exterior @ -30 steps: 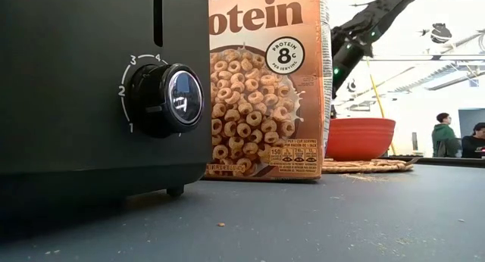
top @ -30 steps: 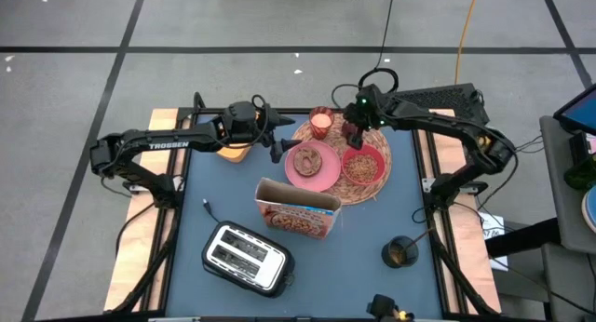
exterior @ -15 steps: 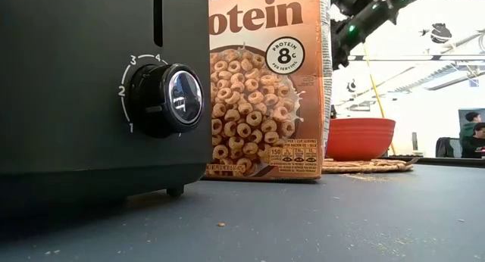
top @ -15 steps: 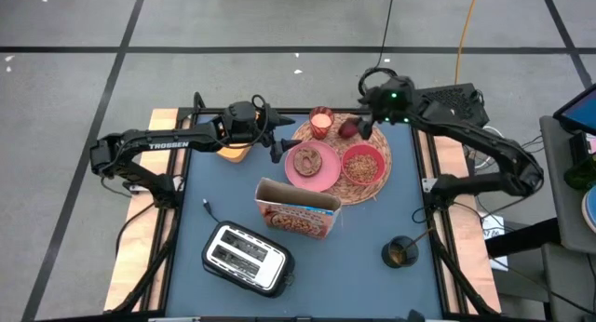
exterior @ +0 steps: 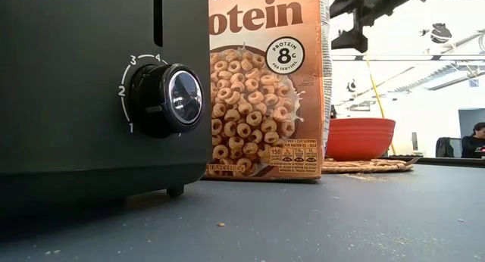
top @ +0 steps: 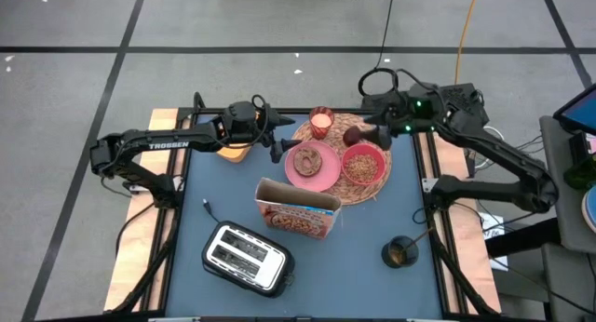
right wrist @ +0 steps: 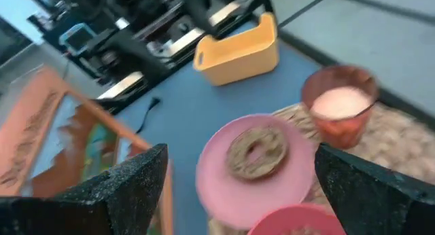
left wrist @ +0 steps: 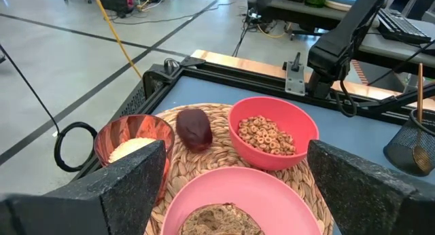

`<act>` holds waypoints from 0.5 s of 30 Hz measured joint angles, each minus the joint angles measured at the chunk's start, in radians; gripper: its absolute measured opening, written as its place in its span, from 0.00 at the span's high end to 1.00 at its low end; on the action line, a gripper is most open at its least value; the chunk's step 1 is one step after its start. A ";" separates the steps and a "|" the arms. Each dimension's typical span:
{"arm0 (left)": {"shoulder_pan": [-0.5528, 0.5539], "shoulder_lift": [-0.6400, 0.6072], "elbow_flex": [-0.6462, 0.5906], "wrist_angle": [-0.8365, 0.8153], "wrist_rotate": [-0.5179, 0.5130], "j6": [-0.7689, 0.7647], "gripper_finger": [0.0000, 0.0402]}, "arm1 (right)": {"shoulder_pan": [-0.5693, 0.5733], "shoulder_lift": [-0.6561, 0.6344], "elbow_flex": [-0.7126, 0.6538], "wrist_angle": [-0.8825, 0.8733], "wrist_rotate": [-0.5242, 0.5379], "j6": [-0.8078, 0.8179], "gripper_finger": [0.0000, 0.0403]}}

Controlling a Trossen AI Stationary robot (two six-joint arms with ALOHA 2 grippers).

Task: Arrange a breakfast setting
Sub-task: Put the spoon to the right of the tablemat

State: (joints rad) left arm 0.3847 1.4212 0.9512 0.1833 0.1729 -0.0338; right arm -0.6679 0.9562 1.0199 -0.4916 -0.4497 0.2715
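Cereal box (top: 298, 211) stands between toaster (top: 244, 257) and mat (top: 377, 184).

Pink plate (top: 312, 167), red bowl (top: 363, 162), dark red fruit (top: 353, 135), yellow bin (right wrist: 237, 51).

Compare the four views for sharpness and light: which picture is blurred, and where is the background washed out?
Right wrist view: smeared throughout, the bagel and pink plate soft-edged. Left wrist view: crisp on the red bowl and dark red fruit. Low view: the cereal box is sharp, while the room behind it is blown out to white. High view: evenly lit, with soft shadows.
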 joint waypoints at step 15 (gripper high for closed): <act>0.000 0.000 0.000 0.000 0.000 -0.025 0.10 | 0.158 -0.167 0.000 -0.484 0.002 0.108 0.16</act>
State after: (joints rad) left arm 0.3847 1.4212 0.9512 0.1831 0.1730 -0.0586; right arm -0.5099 0.7891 1.0203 -0.9760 -0.4480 0.3797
